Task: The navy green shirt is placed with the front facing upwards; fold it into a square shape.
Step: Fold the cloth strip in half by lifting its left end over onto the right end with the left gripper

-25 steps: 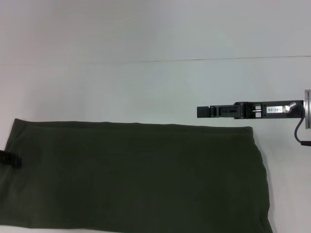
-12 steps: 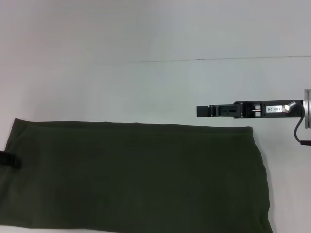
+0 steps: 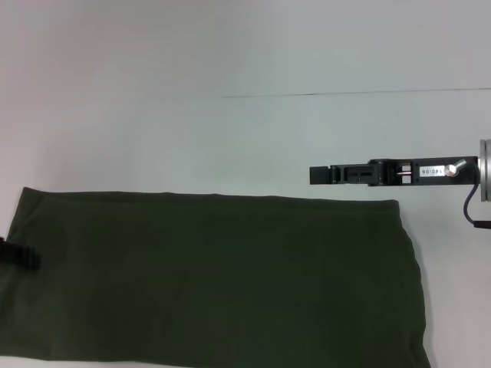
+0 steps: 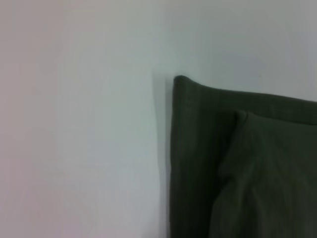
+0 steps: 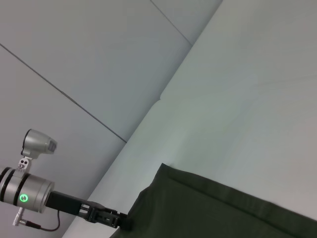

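Head view shows the navy green shirt (image 3: pixel 222 280) folded flat on the bench (image 3: pixel 230 138). Left tool (image 3: pixel 19 255) sits at its left edge, right tool (image 3: pixel 318 175) hovers beyond its far edge; grip on the left one unclear, the right one holding nothing.

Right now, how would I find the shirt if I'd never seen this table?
Look at the white table. The shirt is the big dark green cloth lying flat across its near side, between the left gripper at its left edge and the right gripper beyond its far right corner. Nothing else on the table is green.

We see the navy green shirt (image 3: pixel 219 280) cut off at head view's bottom and left edges. Left gripper (image 3: pixel 21 257) mostly out of frame; we can't tell its jaws. Right gripper (image 3: pixel 318 175) fingers too small to read.
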Action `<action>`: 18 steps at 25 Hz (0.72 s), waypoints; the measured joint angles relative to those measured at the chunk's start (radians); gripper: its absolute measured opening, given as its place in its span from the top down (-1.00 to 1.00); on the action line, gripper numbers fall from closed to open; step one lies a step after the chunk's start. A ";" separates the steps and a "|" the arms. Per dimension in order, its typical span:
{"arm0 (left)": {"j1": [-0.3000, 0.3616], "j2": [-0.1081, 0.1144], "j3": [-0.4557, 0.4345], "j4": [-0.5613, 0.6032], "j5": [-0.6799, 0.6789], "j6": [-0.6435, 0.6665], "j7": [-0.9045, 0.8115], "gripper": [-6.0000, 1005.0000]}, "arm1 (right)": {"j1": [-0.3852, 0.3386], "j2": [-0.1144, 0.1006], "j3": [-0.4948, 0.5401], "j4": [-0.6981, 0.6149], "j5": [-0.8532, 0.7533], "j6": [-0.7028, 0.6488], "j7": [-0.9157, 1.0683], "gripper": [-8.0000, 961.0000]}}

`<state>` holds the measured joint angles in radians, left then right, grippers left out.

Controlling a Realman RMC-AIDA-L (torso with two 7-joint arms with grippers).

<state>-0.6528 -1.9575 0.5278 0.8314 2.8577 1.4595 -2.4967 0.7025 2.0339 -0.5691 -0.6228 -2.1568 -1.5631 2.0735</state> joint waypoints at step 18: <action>-0.009 0.000 0.010 -0.006 -0.001 0.016 -0.011 -0.68 | 0.002 0.000 -0.002 0.000 0.000 -0.010 0.007 -0.72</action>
<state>-0.6622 -1.9572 0.5376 0.8250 2.8565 1.4759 -2.5080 0.7041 2.0339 -0.5707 -0.6228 -2.1567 -1.5731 2.0801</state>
